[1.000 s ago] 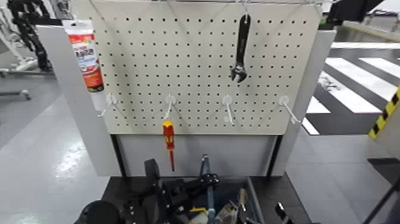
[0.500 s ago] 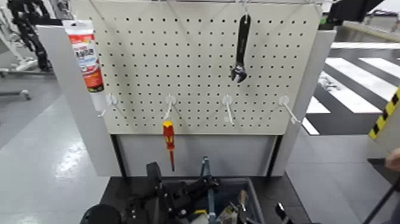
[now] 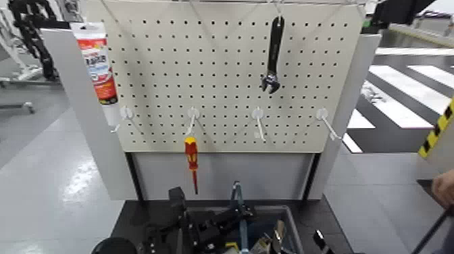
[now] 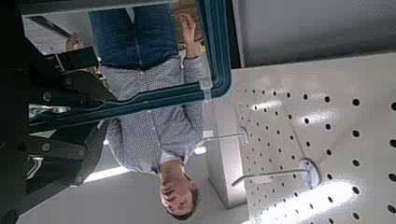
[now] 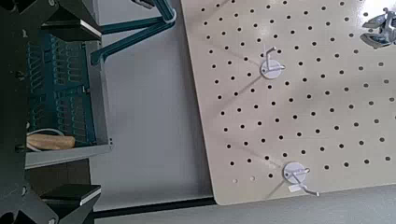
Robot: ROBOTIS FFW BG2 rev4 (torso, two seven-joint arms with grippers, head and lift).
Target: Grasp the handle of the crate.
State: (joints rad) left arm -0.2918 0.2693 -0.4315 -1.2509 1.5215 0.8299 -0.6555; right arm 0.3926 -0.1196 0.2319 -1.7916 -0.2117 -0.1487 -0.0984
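The dark grey-blue crate (image 3: 287, 219) sits at the bottom of the head view, below the pegboard. Its thin blue-grey handle (image 3: 236, 199) stands upright over it. My left gripper (image 3: 226, 219) reaches in from the left and is shut on the handle. In the left wrist view the handle's bar (image 4: 159, 98) runs between the dark fingers (image 4: 65, 82) of that gripper (image 4: 89, 117). My right gripper (image 3: 317, 240) waits low beside the crate's right side. In the right wrist view it (image 5: 56, 107) is open, and the crate (image 5: 65, 84) and handle (image 5: 140, 37) lie ahead of it.
The white pegboard (image 3: 223, 74) stands behind the crate, with a black wrench (image 3: 273, 57), a red-and-yellow screwdriver (image 3: 192, 162), a red-and-white tube (image 3: 94, 61) and several bare hooks. A person's hand (image 3: 442, 187) shows at the right edge. A person in a checked shirt (image 4: 159, 131) shows in the left wrist view.
The left gripper, the handle and the crate have shifted slightly right and lower in the head view. A person's hand has come in at the right edge.
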